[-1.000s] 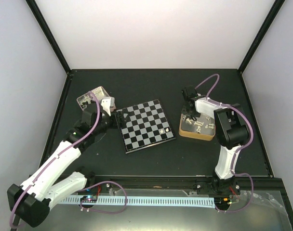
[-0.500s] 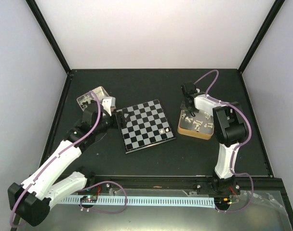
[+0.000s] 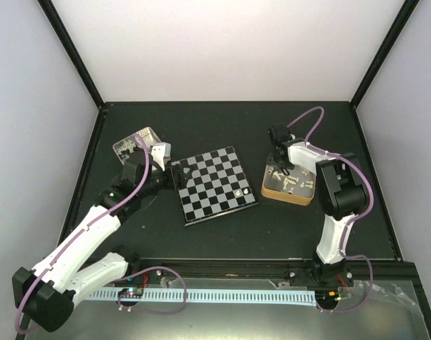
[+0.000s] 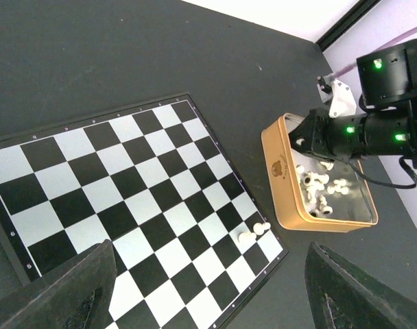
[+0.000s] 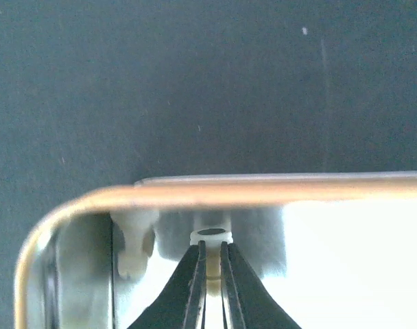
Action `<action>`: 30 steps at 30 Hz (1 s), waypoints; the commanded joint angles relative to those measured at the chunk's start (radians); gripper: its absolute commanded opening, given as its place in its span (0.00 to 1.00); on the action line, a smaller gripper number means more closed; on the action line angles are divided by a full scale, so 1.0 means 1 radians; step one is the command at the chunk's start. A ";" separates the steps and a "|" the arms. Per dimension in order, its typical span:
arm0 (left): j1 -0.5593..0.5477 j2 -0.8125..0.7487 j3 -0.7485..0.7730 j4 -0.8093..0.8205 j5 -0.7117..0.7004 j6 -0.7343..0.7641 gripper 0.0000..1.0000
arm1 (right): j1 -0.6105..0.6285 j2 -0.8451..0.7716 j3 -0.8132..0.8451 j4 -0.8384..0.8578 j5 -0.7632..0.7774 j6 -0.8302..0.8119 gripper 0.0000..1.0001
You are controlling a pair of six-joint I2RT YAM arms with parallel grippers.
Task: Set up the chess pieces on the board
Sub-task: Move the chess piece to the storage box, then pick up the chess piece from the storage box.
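The board (image 3: pixel 215 184) lies in the middle of the table, black and silvery checks. Two cream-white chess pieces (image 4: pixel 253 233) lie near its right corner, seen from above as pieces (image 3: pixel 239 191). More white pieces (image 4: pixel 322 192) lie in the tan box (image 3: pixel 269 190). My right gripper (image 5: pixel 212 248) reaches into the box's far left corner, shut on one white piece (image 5: pixel 211 237) by its neck. A second white piece (image 5: pixel 133 250) leans at the box wall beside it. My left gripper (image 4: pixel 208 288) hovers open over the board's left edge, nothing between its fingers (image 4: pixel 71 295).
A pinkish tray (image 3: pixel 137 140) sits at the back left behind the left arm. The tan box's rim (image 5: pixel 263 192) runs just ahead of the right fingertips. Black frame rails border the dark table.
The right gripper's fingers have closed onto a white piece in the box's corner, and its wrist shifted slightly. The left arm has barely moved.
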 commanded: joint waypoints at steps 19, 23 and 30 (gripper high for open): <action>0.010 0.028 0.041 0.015 0.045 0.000 0.76 | -0.005 -0.044 -0.053 -0.090 -0.034 -0.005 0.09; 0.010 0.034 0.044 0.014 0.058 0.001 0.77 | -0.005 -0.065 -0.055 -0.071 -0.012 -0.012 0.08; 0.010 0.043 0.048 0.021 0.106 0.003 0.77 | -0.005 -0.193 -0.105 0.003 -0.068 -0.082 0.06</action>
